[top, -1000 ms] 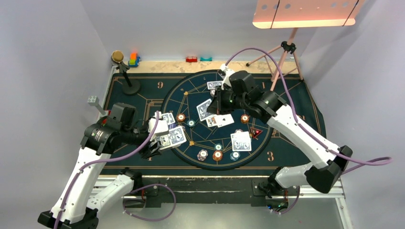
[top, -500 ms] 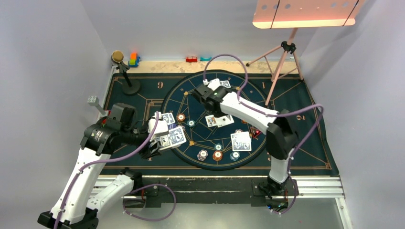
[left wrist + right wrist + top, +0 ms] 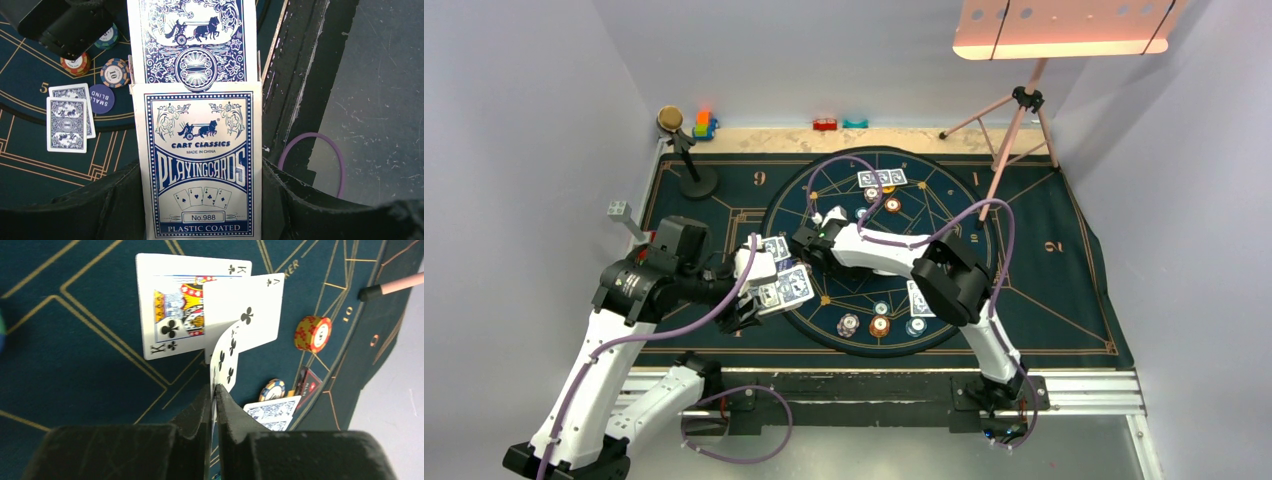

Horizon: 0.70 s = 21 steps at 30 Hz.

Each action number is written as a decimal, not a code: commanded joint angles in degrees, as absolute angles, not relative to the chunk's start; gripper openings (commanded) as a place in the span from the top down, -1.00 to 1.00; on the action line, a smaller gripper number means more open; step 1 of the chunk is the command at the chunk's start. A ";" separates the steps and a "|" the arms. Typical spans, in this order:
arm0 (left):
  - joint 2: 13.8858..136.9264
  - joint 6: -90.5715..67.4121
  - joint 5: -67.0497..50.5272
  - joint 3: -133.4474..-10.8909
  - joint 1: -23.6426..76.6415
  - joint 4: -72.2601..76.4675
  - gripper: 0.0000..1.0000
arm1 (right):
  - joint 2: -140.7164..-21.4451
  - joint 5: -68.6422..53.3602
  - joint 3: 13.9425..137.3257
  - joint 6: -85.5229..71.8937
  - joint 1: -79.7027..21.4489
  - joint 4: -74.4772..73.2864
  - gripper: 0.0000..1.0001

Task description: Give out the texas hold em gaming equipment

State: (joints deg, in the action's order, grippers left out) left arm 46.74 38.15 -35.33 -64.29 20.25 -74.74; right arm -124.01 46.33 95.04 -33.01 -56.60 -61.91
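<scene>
My left gripper point(image 3: 200, 197) is shut on a blue-white playing card box point(image 3: 200, 165), with the deck's top card point(image 3: 192, 40) sticking out of it. It hovers over the mat's left side point(image 3: 769, 287). My right gripper point(image 3: 215, 390) is shut on a bent clubs card point(image 3: 226, 357), held on edge over the mat. A face-up king of clubs point(image 3: 172, 307) and ace of clubs point(image 3: 250, 305) lie beyond it. In the top view the right gripper point(image 3: 808, 242) is next to the box. Two face-down cards point(image 3: 67, 122), a small blind button point(image 3: 102, 98) and chips point(image 3: 115, 72) lie left of the box.
A round dark-blue mat point(image 3: 824, 180) holds card pairs at the far side point(image 3: 881, 178) and the left point(image 3: 774, 247), and chips near the front point(image 3: 879, 325). An orange chip point(image 3: 313, 333) and face-down cards point(image 3: 272, 412) lie on the right. A mic stand point(image 3: 686, 160) and tripod point(image 3: 1014, 130) stand behind.
My right arm has swung from the far centre of the mat leftward to just beside the card box. My left arm and the box have not moved.
</scene>
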 commanded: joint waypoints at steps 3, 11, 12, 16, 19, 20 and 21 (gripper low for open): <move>46.46 38.41 -36.83 -65.49 19.86 -74.14 1.00 | -122.39 41.67 97.56 -34.10 -56.99 -56.89 0.60; 46.06 38.63 -36.52 -65.50 19.86 -74.46 1.00 | -121.77 34.06 97.72 -32.84 -56.96 -52.63 -0.03; 46.09 38.67 -36.46 -65.48 19.86 -74.52 1.00 | -121.50 33.40 97.45 -32.87 -56.95 -52.44 -0.07; 46.09 38.84 -36.34 -65.40 19.86 -74.64 1.00 | -117.89 30.39 96.03 -32.65 -56.82 -51.59 -0.15; 46.12 38.82 -36.39 -65.30 19.86 -74.63 1.00 | -113.67 28.67 96.57 -31.48 -55.96 -52.26 -0.19; 46.11 38.80 -36.45 -65.30 19.86 -74.63 1.00 | -111.99 28.17 97.24 -31.16 -55.27 -52.74 -0.20; 46.11 38.70 -36.54 -65.30 19.86 -74.48 1.00 | -110.39 27.56 97.78 -30.90 -54.34 -53.14 -0.21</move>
